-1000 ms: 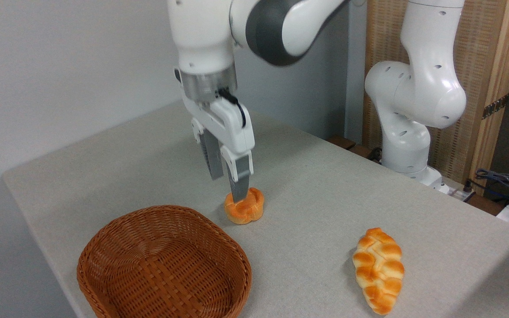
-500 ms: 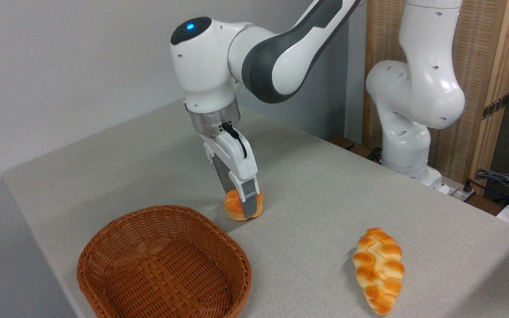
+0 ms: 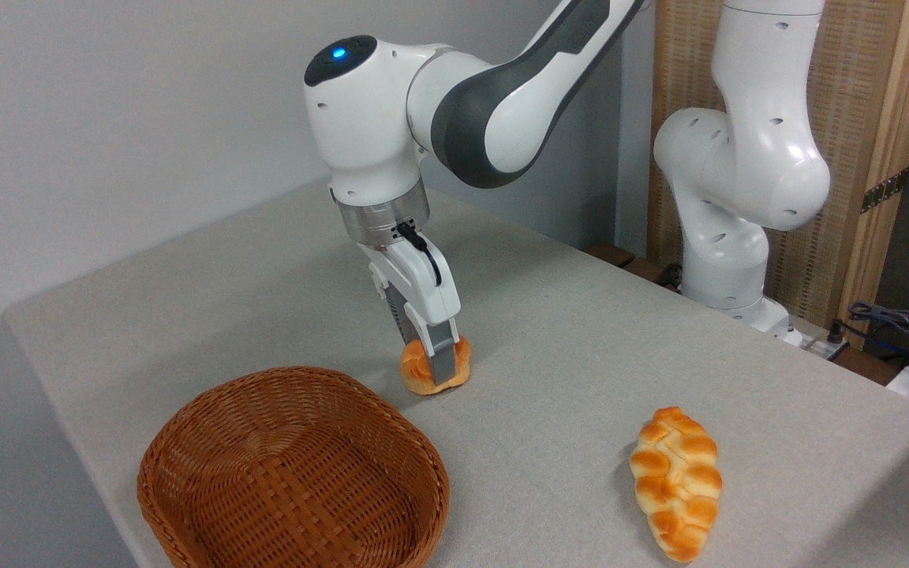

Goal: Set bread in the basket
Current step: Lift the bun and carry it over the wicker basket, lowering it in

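Bread (image 3: 423, 372): small round knotted bun, glossy orange-golden crust, paler creases. It sits on the desk (image 3: 581, 331), just beyond the far right rim of the basket (image 3: 186, 426), not touching it. Bottom looks in contact with the desk, though I can't tell for sure.

My end effector (image 3: 432, 363) is down over the bun, fingers closing around it. Near finger (image 3: 443, 359) crosses the front of the crust; the far finger is mostly hidden behind the bun.

Basket: shallow oval, reddish-brown woven wicker, much wider than the bun. Sits at the near left of the desk, partly cut off by the bottom edge of view. Nothing visible inside.

Count: one bun, one basket, one braided loaf (image 3: 676, 481). The loaf is longer, oval, golden with pale creases, lying near right, well apart from bun and basket.

Surface: light grey fabric-like desk top, corner at the left. Room: plain pale wall (image 3: 107, 118) at far left, woven-look panel with a wood frame (image 3: 857, 118) at far right. My base (image 3: 731, 268) stands at the far right edge of the desk. Dark cables (image 3: 888, 319) at the right edge of view.
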`<control>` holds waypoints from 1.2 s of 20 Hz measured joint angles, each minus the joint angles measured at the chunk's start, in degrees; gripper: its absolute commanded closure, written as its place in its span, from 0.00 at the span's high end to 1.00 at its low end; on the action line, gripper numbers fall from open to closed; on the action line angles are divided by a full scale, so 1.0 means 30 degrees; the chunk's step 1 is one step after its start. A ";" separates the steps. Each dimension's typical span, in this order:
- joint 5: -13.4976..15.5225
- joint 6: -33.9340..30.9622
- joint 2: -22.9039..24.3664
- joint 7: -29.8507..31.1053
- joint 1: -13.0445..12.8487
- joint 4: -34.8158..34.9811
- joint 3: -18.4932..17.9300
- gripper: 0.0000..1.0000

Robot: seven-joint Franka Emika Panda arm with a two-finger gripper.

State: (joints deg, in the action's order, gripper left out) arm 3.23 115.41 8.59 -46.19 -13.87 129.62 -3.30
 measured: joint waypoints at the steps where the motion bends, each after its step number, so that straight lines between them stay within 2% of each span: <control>1: 0.0000 0.0000 0.0000 0.0000 0.0000 0.0000 0.0000 0.47; 6: 0.0001 -0.0302 0.0049 0.0000 0.0003 -0.0186 -0.0001 0.47; 10: 0.0113 -0.3908 0.0057 0.0007 0.0080 -0.2925 -0.0067 0.50; 12: 0.0932 -0.4569 -0.0139 0.0016 0.0304 -0.4518 -0.0158 0.58; 14: 0.1506 -0.4587 -0.0703 0.0210 0.0800 -0.5921 -0.0236 0.61; 17: 0.1689 -0.4576 -0.2372 0.1063 0.1604 -0.8307 -0.0299 0.64; 20: 0.1908 -0.3837 -0.4133 0.1576 0.1929 -1.0061 -0.0314 0.68; 24: 0.2647 -0.1089 -0.5614 0.3489 0.2007 -1.0559 -0.0325 0.92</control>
State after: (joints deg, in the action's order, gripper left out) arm 11.17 112.15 -8.26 -35.72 -7.84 97.94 -4.28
